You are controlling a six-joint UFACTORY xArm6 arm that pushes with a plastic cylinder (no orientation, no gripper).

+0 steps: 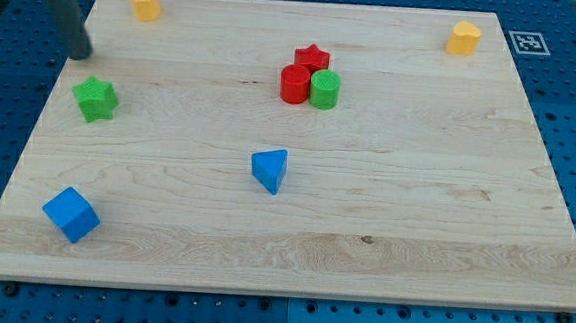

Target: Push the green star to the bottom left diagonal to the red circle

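Near the board's left edge sits the green star [95, 99], far left of the red circle [295, 85]. I have my tip [80, 55] just above-left of it, not touching; bare rod, no pincer to report.

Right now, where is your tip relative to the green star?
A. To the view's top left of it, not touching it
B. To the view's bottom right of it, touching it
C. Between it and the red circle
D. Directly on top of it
A: my tip stands toward the view's top left of the green star with bare board between them, while the red circle lies far off toward the view's right.
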